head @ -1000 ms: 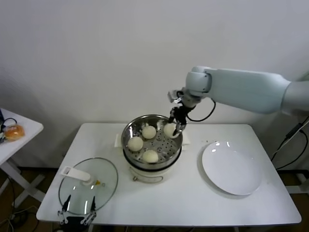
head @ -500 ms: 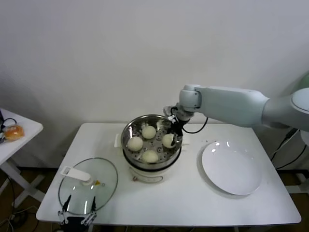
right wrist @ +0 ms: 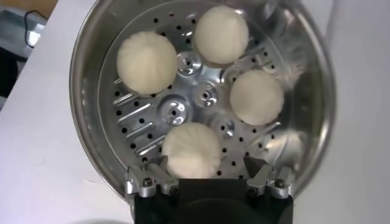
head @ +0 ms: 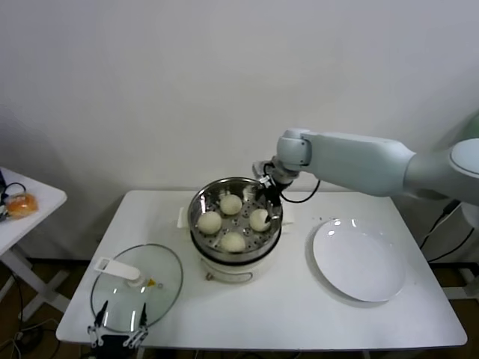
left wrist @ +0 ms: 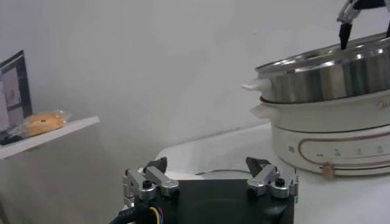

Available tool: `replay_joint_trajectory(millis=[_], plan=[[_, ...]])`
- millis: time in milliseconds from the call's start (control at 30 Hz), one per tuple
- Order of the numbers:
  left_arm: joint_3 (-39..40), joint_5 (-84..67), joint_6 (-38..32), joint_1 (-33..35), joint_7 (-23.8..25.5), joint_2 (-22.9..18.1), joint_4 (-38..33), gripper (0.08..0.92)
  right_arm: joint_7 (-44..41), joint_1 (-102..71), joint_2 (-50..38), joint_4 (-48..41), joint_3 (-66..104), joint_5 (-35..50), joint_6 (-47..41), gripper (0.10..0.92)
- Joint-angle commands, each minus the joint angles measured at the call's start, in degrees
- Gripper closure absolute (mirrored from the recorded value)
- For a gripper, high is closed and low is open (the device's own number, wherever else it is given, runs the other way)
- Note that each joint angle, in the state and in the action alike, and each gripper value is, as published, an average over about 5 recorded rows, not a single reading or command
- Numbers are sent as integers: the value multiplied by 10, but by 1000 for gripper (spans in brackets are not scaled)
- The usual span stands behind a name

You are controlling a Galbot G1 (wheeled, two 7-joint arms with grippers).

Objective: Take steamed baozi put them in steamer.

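Stainless steel, shiny and perforated across its bottom, the steamer (head: 236,196) sits on a white cooker base (head: 233,265) at the far middle of the white table (head: 299,307). All four steamed baozi (head: 260,219) lie inside it, spread round the basket floor and apart from one another: one at the far side, one at the left, one at the near side, and one at the right just under the right gripper (head: 270,196).

That right gripper hangs over the steamer's far right rim, its arm reaching in from the right. In the right wrist view its fingers (right wrist: 148,181) stand wide apart with the nearest bun between them; it rests on the perforated floor below, free of the fingers.

The left gripper (left wrist: 211,181) is parked low at the near left edge of the table, by the glass lid (head: 137,286), which lies flat on the table to the near left of the cooker. Its fingers (left wrist: 151,180) are spread apart and hold nothing.

A flat white plate (head: 359,259) lies on the table to the right of the steamer. On a small side table (head: 30,213) at the far left sits an orange object (head: 22,203)
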Motion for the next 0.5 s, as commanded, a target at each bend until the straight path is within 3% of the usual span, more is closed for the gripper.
replay_joint_trajectory(millis=[33, 267, 500], plan=[[-3, -4, 1, 4, -1, -12, -9, 177, 62, 53, -89, 41, 60, 39, -15, 204], [0, -8, 4, 1, -2, -12, -12, 177, 293, -180, -227, 150, 384, 35, -51, 203], [2, -6, 0, 4, -2, -12, -14, 177, 397, -407, -305, 249, 606, 32, -32, 203]])
